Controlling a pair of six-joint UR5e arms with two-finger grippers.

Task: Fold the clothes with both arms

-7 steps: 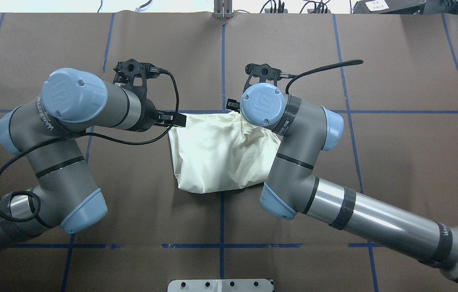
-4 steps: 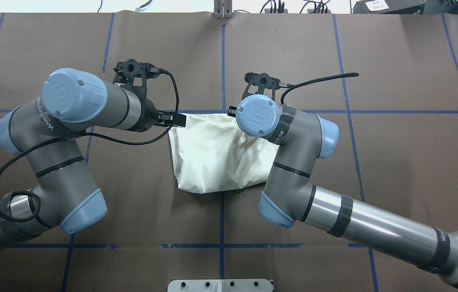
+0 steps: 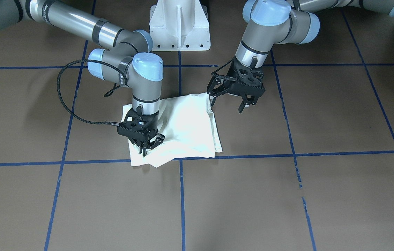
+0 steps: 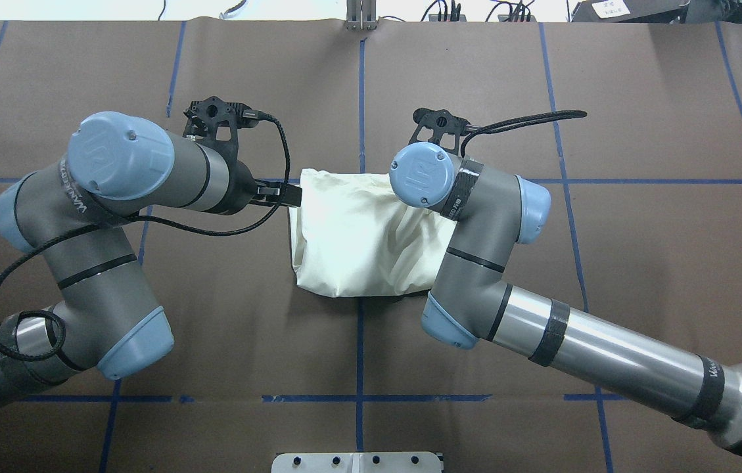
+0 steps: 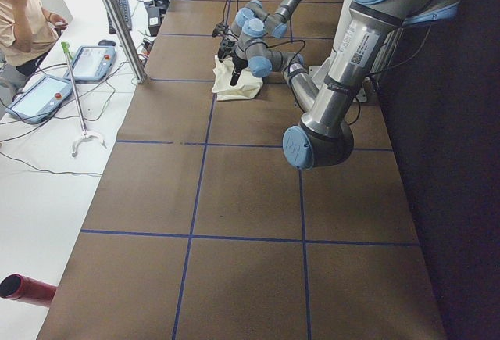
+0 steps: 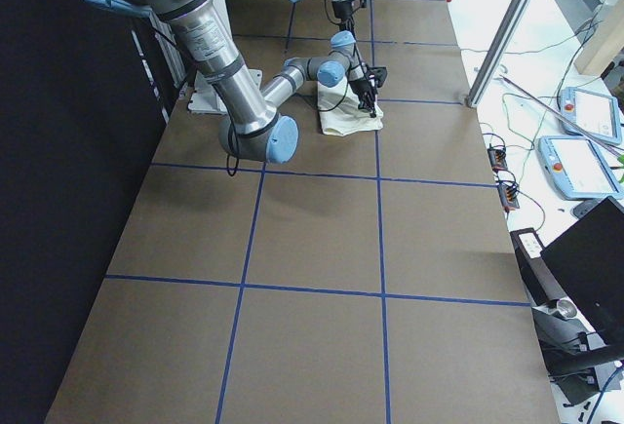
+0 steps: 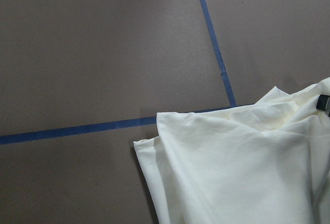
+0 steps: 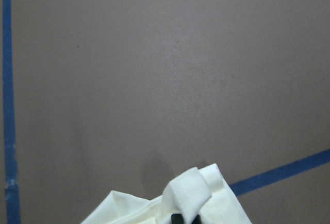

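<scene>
Brown table (image 3: 287,195): T-shirt (image 3: 186,129) pinched in right end effector (image 3: 144,150); left end effector (image 3: 227,107) wide, beside its edge.

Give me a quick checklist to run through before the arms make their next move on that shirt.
1. Right fingers shut on the T-shirt edge: ok.
2. Left fingers gripping cloth: not ok, open beside the corner.
3. T-shirt lying flat: not ok, creased and bunched.
4. Print folded inside: ok, only plain cream shows.
5. Lower layers aligned: cannot tell, hidden.
</scene>
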